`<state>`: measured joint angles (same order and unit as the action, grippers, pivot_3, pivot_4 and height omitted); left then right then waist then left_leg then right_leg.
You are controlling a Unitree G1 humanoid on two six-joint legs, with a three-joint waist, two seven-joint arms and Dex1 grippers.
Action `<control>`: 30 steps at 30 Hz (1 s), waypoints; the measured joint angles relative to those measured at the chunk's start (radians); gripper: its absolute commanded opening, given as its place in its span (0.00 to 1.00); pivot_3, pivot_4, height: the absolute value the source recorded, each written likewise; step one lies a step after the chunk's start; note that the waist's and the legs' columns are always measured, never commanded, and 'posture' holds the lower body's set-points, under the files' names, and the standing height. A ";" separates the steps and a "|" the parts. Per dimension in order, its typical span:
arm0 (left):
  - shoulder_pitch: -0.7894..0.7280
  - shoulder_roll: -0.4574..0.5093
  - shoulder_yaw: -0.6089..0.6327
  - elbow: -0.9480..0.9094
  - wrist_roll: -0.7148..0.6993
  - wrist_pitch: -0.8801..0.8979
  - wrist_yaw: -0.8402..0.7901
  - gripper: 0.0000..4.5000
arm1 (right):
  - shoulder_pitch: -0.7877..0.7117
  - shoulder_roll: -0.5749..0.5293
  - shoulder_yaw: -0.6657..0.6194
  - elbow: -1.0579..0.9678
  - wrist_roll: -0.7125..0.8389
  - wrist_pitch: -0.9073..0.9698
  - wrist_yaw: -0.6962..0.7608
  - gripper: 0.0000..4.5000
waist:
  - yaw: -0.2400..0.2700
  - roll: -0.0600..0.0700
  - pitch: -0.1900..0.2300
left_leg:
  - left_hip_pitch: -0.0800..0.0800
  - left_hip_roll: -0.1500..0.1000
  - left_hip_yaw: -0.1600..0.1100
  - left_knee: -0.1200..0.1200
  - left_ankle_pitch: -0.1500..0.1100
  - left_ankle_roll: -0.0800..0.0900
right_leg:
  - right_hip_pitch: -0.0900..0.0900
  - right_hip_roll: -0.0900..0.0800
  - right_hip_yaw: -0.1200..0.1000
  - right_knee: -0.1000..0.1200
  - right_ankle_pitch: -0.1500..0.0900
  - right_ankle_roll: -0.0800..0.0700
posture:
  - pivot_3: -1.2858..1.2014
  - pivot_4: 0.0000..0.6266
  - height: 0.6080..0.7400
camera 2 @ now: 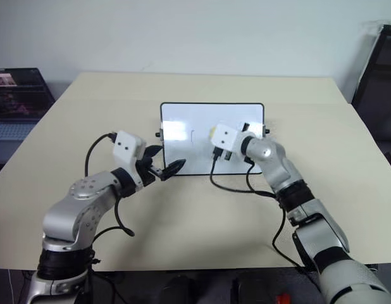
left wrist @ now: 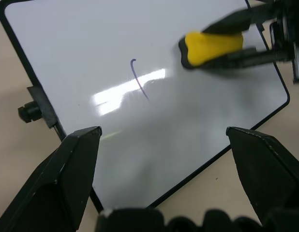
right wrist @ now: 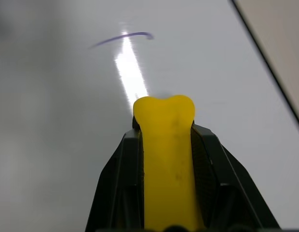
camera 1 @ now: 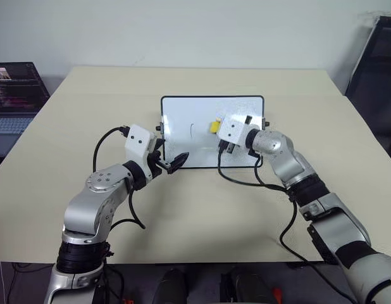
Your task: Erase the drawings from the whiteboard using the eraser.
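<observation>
The whiteboard (camera 1: 183,114) sits at the middle of the table, white with a thin black frame and small black knobs on its sides. One thin dark curved mark of the drawings (left wrist: 139,79) remains left of the board's centre. My right gripper (right wrist: 164,133) is shut on the yellow eraser (camera 1: 215,126), whose tip meets the board just right of that mark (right wrist: 123,38). My left gripper (camera 1: 173,153) stands open at the board's near left corner, with nothing between its fingers (left wrist: 77,164).
The beige table (camera 1: 183,215) spreads wide around the board. A laptop (camera 1: 12,95) stands off the table's left side, and a dark chair-like frame (camera 1: 376,63) at the far right. Black cables hang from both wrists.
</observation>
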<state>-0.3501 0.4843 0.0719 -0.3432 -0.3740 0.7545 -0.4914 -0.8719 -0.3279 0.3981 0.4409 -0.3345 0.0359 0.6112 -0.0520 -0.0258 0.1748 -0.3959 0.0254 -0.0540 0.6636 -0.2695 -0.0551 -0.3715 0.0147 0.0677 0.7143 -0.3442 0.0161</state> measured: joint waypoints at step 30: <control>0.061 0.030 0.017 0.003 -0.013 -0.028 -0.024 1.00 | 0.302 0.048 -0.470 -0.813 0.694 1.026 0.067 0.22 | 0.017 0.001 0.001 | -0.004 0.000 -0.001 -0.003 0.000 0.000 | -0.002 0.000 -0.001 -0.004 0.000 0.000 | 0.52 0.24 1.00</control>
<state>-0.2894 0.5140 0.0886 -0.3401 -0.3872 0.7263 -0.5154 -0.5700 -0.2803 -0.0715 -0.3718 0.3590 1.0614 0.6781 -0.0352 -0.0243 0.1760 -0.4002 0.0254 -0.0552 0.6610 -0.2699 -0.0548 -0.3740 0.0145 0.0665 0.7099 -0.3444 0.0161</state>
